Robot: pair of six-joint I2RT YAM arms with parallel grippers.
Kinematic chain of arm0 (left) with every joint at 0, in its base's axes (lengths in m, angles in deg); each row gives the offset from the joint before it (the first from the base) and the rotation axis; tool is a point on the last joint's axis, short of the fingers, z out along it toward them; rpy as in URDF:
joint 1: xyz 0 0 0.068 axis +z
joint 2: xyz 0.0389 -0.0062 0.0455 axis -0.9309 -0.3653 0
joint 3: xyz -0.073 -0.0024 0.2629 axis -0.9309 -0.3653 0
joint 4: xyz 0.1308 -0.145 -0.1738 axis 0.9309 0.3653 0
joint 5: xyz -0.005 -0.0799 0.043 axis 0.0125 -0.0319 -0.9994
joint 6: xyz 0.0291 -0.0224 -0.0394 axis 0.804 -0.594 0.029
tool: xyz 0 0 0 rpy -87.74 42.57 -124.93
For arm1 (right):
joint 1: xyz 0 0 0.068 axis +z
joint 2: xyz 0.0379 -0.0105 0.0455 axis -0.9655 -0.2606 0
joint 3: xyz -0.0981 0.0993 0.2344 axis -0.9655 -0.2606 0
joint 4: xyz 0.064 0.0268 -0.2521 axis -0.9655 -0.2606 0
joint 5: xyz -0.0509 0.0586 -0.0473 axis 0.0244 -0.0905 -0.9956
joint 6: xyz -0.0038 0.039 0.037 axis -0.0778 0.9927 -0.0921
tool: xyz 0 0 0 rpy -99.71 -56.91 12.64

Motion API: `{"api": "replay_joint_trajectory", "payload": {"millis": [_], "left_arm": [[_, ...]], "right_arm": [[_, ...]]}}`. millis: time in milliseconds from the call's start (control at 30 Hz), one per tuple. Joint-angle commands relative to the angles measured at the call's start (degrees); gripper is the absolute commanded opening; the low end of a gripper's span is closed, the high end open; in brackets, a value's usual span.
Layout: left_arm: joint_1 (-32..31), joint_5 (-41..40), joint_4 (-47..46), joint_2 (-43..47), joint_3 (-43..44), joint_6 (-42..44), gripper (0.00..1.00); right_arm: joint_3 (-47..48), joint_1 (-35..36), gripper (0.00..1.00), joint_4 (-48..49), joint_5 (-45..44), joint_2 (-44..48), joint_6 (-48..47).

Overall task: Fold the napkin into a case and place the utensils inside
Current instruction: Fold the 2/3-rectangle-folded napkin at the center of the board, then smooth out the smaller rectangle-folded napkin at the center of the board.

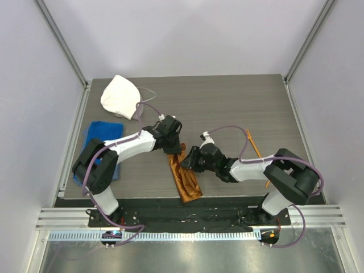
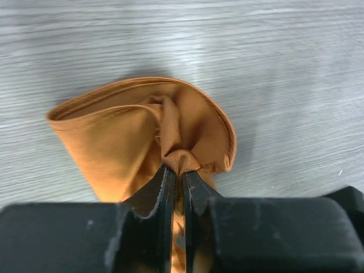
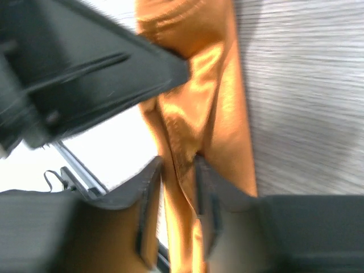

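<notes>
Napkin [image 1: 186, 181] is bunched into a narrow creased strip near the middle of the worktop's [image 1: 227, 102] front edge, far end lifted between the two arms. Left end effector [image 2: 179, 170] is clamped almost fully closed on a small pinch of the cloth's folded edge, and the fabric fans out loosely beyond the fingertips. Right end effector [image 3: 179, 170] has its jaws partly apart with the cloth running through the gap; view is motion-blurred. Fork [image 1: 253, 143] lies near the right edge, well apart from the napkin. White cloth [image 1: 120, 96] is at the back-left corner, blue towel [image 1: 105, 132] at the left edge.
</notes>
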Motion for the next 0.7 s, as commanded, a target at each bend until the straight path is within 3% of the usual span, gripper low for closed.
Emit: {"api": "replay_joint_trajectory", "payload": {"millis": [0,133,233,467,667], "left_arm": [[3.35,5.23,-5.95,3.59,-3.87,1.53,0.10],[5.72,10.05,-10.34,4.83,-7.47,1.09,0.08],[7.04,11.99,-11.58,5.09,-8.62,1.09,0.08],[8.19,14.37,-14.30,5.00,-10.38,-0.41,0.08],[8.28,14.82,-14.30,5.44,-10.73,-0.76,0.08]], "right_arm": [[2.74,1.35,0.45,-4.78,-0.77,6.00,-5.57],[2.48,1.52,0.59,-10.76,-0.68,10.40,-10.31],[0.72,2.13,0.60,-11.38,0.72,12.34,-10.94],[-0.68,8.11,0.43,-2.53,1.08,5.87,-5.58],[1.85,9.26,0.40,-2.13,1.87,3.72,-5.48]]}}
